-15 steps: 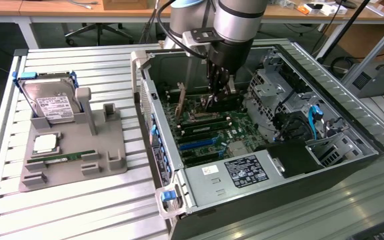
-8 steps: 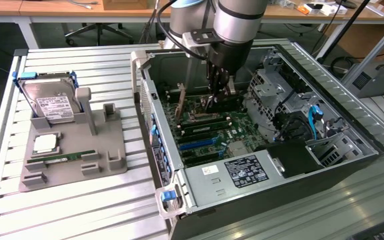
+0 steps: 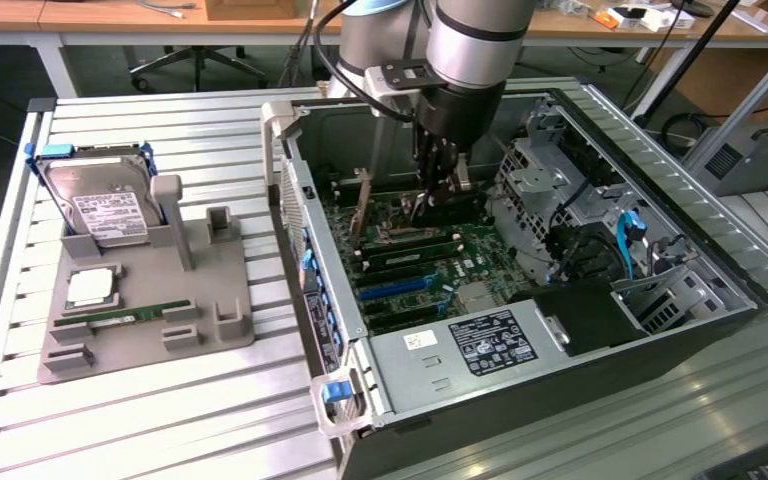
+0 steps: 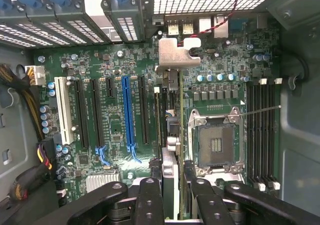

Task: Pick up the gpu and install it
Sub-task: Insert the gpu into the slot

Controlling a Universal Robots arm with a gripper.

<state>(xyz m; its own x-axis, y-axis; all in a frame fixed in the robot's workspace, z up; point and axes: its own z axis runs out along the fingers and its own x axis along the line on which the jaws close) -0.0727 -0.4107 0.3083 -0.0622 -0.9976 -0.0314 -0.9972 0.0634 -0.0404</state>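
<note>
The gpu point(image 4: 170, 172) shows edge-on in the wrist view, a thin card with its silver bracket tab point(image 4: 177, 55) towards the case's rear wall. My gripper point(image 4: 171, 200) is shut on it, one black finger point(image 4: 150, 197) on each side of the card. The card hangs upright over the green motherboard point(image 4: 115, 60), in line with a slot between the blue slot point(image 4: 127, 110) and the processor socket point(image 4: 216, 140). Whether it sits in the slot I cannot tell. In the exterior view the gripper point(image 3: 440, 195) reaches down into the open computer case point(image 3: 398, 365), with the gpu point(image 3: 420, 208) dark beneath it.
Memory slots point(image 4: 262, 130) lie beyond the socket. Drive cages and blue cables point(image 3: 624, 235) fill the case on the exterior view's right. On the exterior view's left a grey holder point(image 3: 204, 290) carries a hard drive point(image 3: 111, 210), a processor point(image 3: 91, 288) and a green memory stick point(image 3: 131, 317).
</note>
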